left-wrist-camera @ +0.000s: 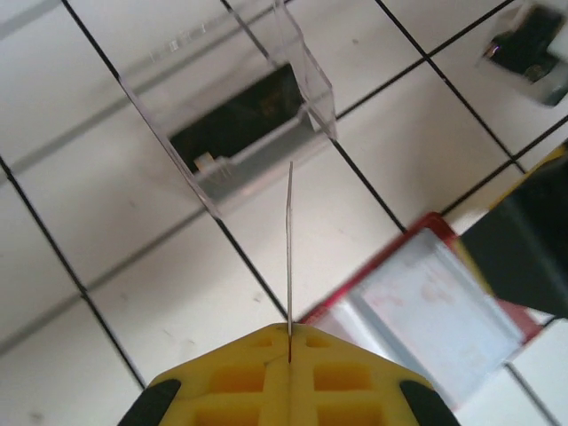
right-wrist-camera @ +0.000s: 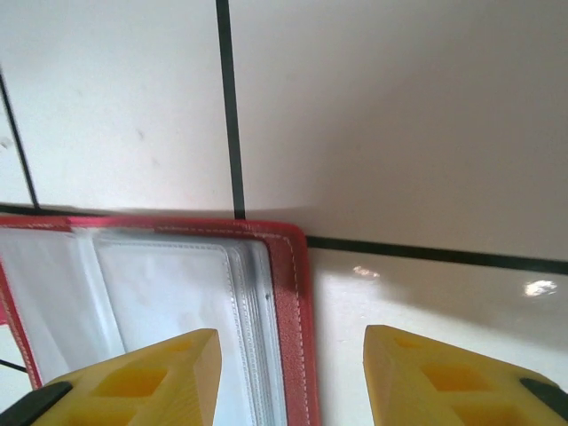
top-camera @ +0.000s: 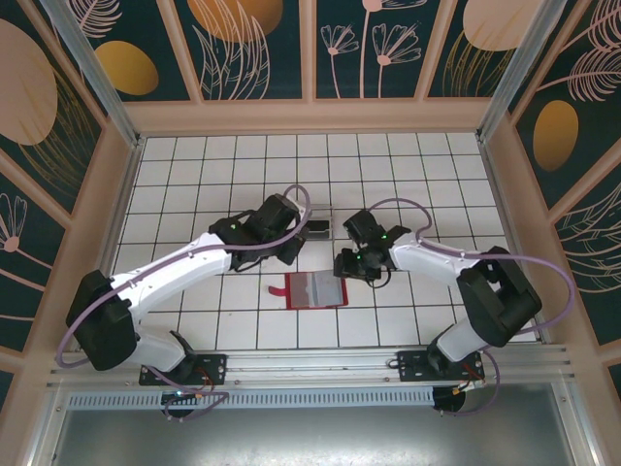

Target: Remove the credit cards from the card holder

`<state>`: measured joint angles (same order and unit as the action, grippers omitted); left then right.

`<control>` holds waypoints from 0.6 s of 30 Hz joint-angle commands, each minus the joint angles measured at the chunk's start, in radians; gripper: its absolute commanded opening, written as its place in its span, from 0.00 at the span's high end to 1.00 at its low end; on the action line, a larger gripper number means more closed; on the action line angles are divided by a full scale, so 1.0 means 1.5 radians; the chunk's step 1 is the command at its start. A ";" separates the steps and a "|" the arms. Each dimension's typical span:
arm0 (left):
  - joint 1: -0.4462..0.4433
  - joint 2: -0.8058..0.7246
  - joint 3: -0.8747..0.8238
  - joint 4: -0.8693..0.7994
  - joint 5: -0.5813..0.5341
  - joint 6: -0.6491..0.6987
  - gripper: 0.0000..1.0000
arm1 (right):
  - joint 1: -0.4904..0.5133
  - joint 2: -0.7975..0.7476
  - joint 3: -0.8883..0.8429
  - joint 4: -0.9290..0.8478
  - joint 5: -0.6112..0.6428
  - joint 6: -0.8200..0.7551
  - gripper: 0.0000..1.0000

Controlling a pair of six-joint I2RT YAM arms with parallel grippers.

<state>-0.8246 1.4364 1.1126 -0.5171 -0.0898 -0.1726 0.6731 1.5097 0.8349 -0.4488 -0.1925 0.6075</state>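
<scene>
The task is judged to be partway done. One credit card [left-wrist-camera: 289,248], seen edge-on as a thin upright line, is clenched between the closed fingers of the left tool [left-wrist-camera: 289,342]. It is held clear of the card holder [top-camera: 315,289] and pointed toward the clear box [left-wrist-camera: 311,84]. At least one dark card [left-wrist-camera: 240,124] is already laid inside that box, which stands near the middle of the counter [top-camera: 194,175], just on the far side of the holder. The held card is not yet put down. Whether more cards are left in the holder cannot be told: the sleeves on view appear empty, but those beneath are hidden.

The card holder is spread open and flat near the middle of the counter, slightly toward its near edge. A red stitched rim is seen around clear plastic sleeves, with a small red tab toward the counter's left edge. The right tool [right-wrist-camera: 291,342] is released, its fingers apart above the holder's far right corner, with nothing grasped.
</scene>
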 commanded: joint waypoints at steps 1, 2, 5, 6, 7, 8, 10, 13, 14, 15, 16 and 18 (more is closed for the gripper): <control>-0.001 0.022 0.035 -0.026 -0.040 0.183 1.00 | -0.022 -0.030 0.020 -0.033 0.025 -0.024 0.53; 0.000 0.025 0.040 -0.022 -0.030 0.219 1.00 | -0.027 -0.033 0.021 -0.036 0.025 -0.028 0.53; 0.010 0.047 0.066 -0.019 -0.013 0.317 1.00 | -0.040 -0.043 0.022 -0.042 0.025 -0.037 0.53; 0.021 0.062 0.087 -0.031 0.006 0.344 1.00 | -0.043 -0.045 0.023 -0.044 0.027 -0.040 0.53; 0.033 0.078 0.106 -0.042 0.022 0.365 1.00 | -0.045 -0.049 0.023 -0.046 0.029 -0.042 0.53; 0.043 0.092 0.128 -0.051 0.043 0.384 1.00 | -0.048 -0.051 0.022 -0.046 0.031 -0.042 0.53; 0.063 0.126 0.165 -0.072 0.078 0.427 1.00 | -0.053 -0.055 0.023 -0.048 0.028 -0.042 0.53; 0.074 0.178 0.225 -0.123 0.109 0.495 1.00 | -0.054 -0.060 0.022 -0.048 0.030 -0.044 0.53; 0.075 0.200 0.242 -0.140 0.113 0.513 1.00 | -0.055 -0.061 0.021 -0.048 0.031 -0.044 0.53; 0.076 0.218 0.260 -0.159 0.119 0.535 1.00 | -0.056 -0.060 0.021 -0.049 0.031 -0.044 0.53; 0.079 0.231 0.277 -0.176 0.126 0.559 1.00 | -0.057 -0.060 0.022 -0.049 0.031 -0.044 0.54; 0.083 0.256 0.302 -0.198 0.128 0.598 1.00 | -0.056 -0.062 0.023 -0.048 0.030 -0.042 0.53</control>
<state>-0.7074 1.7790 1.5146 -0.6941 0.0486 0.5694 0.5953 1.4403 0.8467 -0.4915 -0.1722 0.5556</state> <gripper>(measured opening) 0.052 0.466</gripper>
